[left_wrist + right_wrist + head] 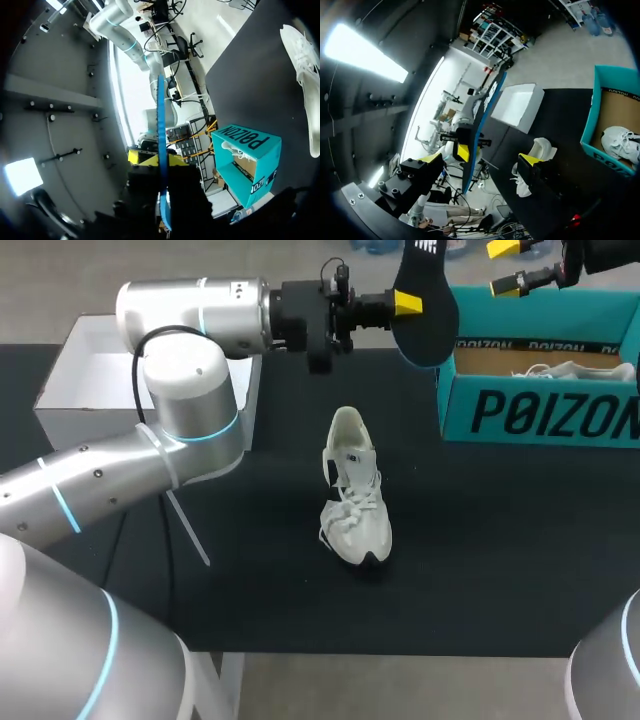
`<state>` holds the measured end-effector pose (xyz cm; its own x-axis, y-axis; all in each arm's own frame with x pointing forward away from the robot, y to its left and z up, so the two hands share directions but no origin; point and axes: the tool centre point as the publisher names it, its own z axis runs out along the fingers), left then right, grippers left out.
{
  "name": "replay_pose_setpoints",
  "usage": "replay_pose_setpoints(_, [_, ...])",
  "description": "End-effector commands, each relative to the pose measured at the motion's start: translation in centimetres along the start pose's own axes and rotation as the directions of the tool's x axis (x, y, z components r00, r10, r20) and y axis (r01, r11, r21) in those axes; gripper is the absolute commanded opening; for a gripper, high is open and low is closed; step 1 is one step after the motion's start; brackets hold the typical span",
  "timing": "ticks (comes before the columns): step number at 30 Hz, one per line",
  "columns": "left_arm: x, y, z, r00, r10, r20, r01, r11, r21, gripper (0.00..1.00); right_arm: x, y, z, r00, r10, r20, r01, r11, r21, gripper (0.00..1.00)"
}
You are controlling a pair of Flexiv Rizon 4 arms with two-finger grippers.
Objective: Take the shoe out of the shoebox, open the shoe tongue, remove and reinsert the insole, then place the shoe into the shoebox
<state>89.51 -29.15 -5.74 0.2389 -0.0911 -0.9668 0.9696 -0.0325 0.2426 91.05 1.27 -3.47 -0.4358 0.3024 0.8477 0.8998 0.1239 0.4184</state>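
Back-left corner of the table: open white box, partly hidden by the left arm. The arm comes in from the left edge and runs above the back edge toward the middle.

Left gripper is up in the air above the back edge, just right of the middle. Jaws are clamped on the black insole, one yellow tip flat against its face. In the left wrist view the insole is edge-on, a thin blue line sandwiched in that gripper. Insole stands on edge, clear of the table.

Middle of the table: white shoe, resting on its sole, heel toward the back edge, toe toward the front edge, laces loose. Nothing is touching it. It also shows in the left wrist view and the right wrist view.

Back-right corner: teal shoebox, open. A second white shoe lies inside; the right wrist view shows it on the box floor.

Right gripper is above the shoebox's back-left part, just right of the insole and not touching it. Jaws are apart with nothing gripped. From its own camera the insole sits ahead, lined up with the gap between the fingers.
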Motion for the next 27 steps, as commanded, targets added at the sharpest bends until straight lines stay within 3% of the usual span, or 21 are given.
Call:
replay_pose_setpoints(1, [-0.2,0.6,-0.2,1.0,-0.005,-0.007,0.005,1.0,0.011,0.0,0.5,-1.0,-0.6,1.0,0.002,0.03,0.001,0.996,-0.09,1.0])
replay_pose_setpoints(5, [-0.2,0.7,-0.3,0.997,-0.078,-0.023,0.079,0.997,0.018,0.0,0.3,-1.3,-0.9,0.999,0.022,0.029,-0.019,0.994,-0.103,1.0])
replay_pose_setpoints(8, [-0.2,0.9,-0.4,0.968,-0.251,-0.009,0.251,0.968,0.004,0.0,0.4,-1.4,-0.9,0.999,0.022,0.036,-0.019,0.995,-0.095,1.0])
replay_pose_setpoints(20, [-0.2,0.9,-0.4,0.968,-0.251,-0.009,0.251,0.968,0.004,0.0,-0.3,-2.1,-1.2,0.994,0.014,0.107,-0.007,0.997,-0.072,1.0])
replay_pose_setpoints(23, [-0.4,2.2,-0.6,0.82,-0.569,0.07,0.57,0.822,0.002,0.0,-0.2,-2.2,-1.1,0.995,0.002,0.096,0.006,0.997,-0.079,1.0])
replay_pose_setpoints(26, [-0.9,2.7,-0.8,0.634,-0.762,0.133,0.759,0.646,0.077,0.0,0.0,-2.3,-1.1,0.999,0.016,0.049,-0.01,0.994,-0.113,1.0])
replay_pose_setpoints(27, [-1.3,2.9,-1.1,0.58,-0.783,0.224,0.783,0.612,0.113,0.0,0.0,-2.3,-1.2,0.999,0.02,0.033,-0.016,0.992,-0.122,1.0])
